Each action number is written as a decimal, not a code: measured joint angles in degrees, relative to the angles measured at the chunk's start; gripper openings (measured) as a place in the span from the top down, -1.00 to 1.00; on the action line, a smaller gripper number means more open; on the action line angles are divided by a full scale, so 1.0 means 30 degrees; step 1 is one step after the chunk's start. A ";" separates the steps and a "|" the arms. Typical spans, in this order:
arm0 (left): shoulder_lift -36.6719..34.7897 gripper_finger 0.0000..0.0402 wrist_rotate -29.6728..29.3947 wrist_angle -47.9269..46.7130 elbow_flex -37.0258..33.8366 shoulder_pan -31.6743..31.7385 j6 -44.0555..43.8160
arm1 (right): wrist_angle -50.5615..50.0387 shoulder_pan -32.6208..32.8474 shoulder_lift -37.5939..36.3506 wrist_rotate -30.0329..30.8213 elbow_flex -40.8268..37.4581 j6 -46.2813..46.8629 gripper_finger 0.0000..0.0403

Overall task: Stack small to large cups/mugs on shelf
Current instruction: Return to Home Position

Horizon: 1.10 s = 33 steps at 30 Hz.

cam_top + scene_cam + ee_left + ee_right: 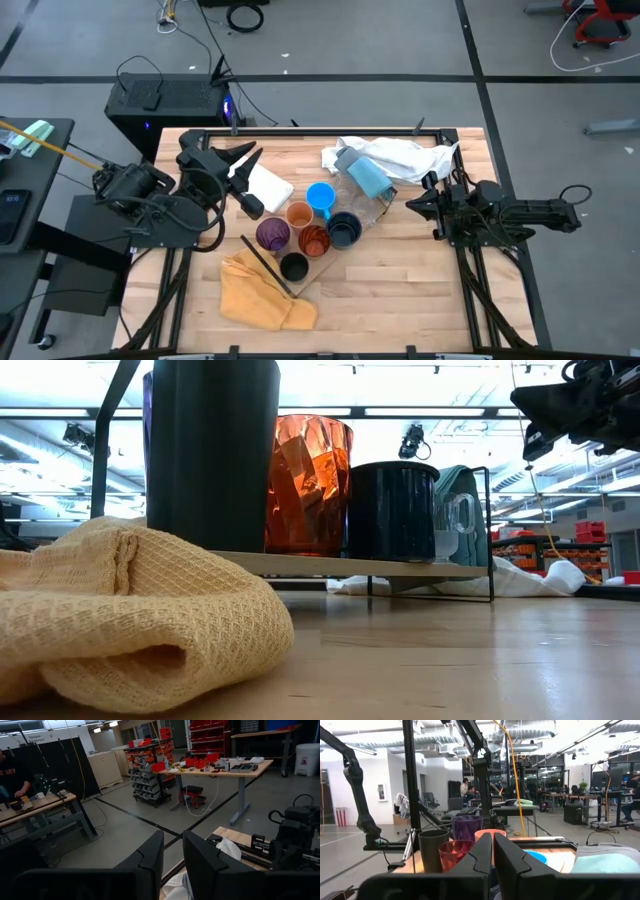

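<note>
Several cups stand grouped at the table's middle on the pale wood shelf point(312, 281): purple point(272, 234), orange point(300, 214), blue mug point(321, 196), red-orange tumbler point(314, 241), black mug point(294, 266) and dark bluish cup point(344, 229). In the low view the black mug point(212, 455), tumbler point(308, 485) and dark cup point(392, 510) rest by their bases on the shelf board point(340, 565). My left gripper point(243, 155) waits at the far left, slightly open and empty. My right gripper point(412, 203) waits right of the cups, shut and empty.
A yellow cloth point(262, 292) lies at the near left, beside the shelf. A white pad point(270, 187) lies near my left gripper. A pale-blue folded cloth and a white cloth point(398, 155) lie at the far side. Bare wood shows at the near right.
</note>
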 joint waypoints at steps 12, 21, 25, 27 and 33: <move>0.0000 0.58 0.0005 0.0000 0.0007 0.0002 0.0000 | -0.0508 0.0000 0.0000 -0.0003 -0.0015 0.0006 0.88; 0.0000 0.59 0.0005 0.0335 0.0002 0.0007 0.0449 | -0.3525 0.0000 0.0000 -0.0002 -0.0022 0.0000 0.88; 0.0000 0.57 0.0007 0.0364 0.0002 -0.0010 0.0510 | -0.3834 -0.0001 0.0000 0.0004 -0.0022 0.0000 0.88; 0.0000 0.57 0.0007 0.0368 0.0000 -0.0106 0.0567 | -0.3854 -0.0003 0.0000 0.0004 -0.0022 0.0003 0.88; 0.0000 0.60 0.0034 0.0574 0.0000 -0.0313 0.0948 | -0.3840 -0.0006 0.0000 0.0004 -0.0022 0.0007 0.89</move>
